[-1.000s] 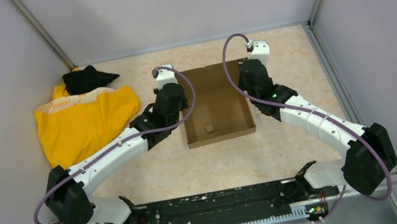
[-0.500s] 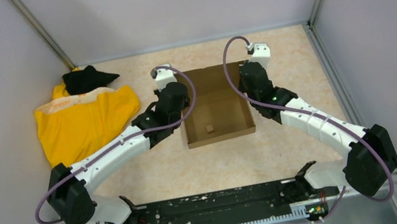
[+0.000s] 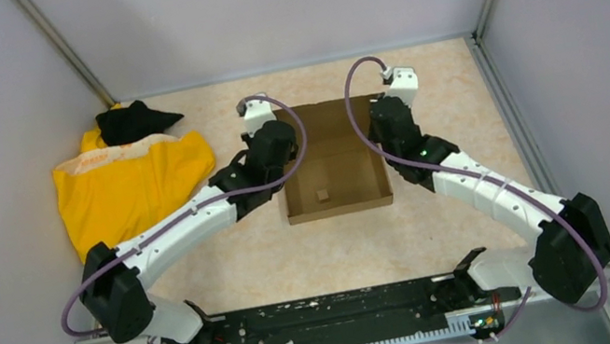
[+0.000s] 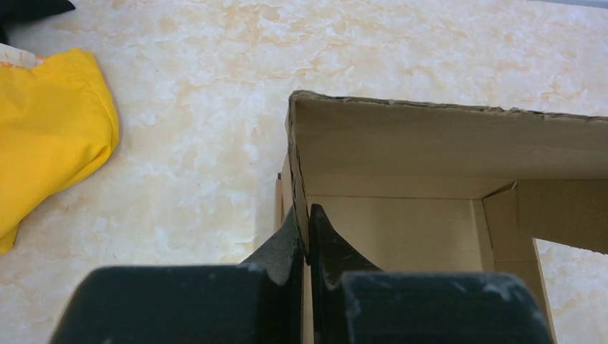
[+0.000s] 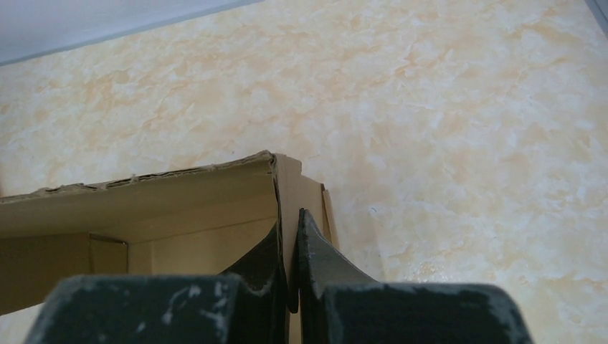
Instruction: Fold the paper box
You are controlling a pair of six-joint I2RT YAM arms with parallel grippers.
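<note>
The paper box (image 3: pixel 329 144) is a shallow brown cardboard box, open on top, in the middle of the table. My left gripper (image 4: pixel 304 222) is shut on the left side flap of its raised lid, one finger outside and one inside, near the far left corner. My right gripper (image 5: pixel 288 228) is shut on the right side flap of its raised lid, near the far right corner. The lid is held up between them. In the top view the left gripper (image 3: pixel 275 144) and the right gripper (image 3: pixel 383 125) sit at the box's two sides. A tiny cardboard scrap (image 3: pixel 321 195) lies inside the box.
A yellow cloth (image 3: pixel 129 189) with a black piece (image 3: pixel 131 120) on its far end lies at the left; its edge shows in the left wrist view (image 4: pixel 50 129). Grey walls enclose the table on three sides. The black base rail (image 3: pixel 336 313) runs along the near edge.
Both grippers have hardly moved. The left arm has shifted right. The box stays in place.
</note>
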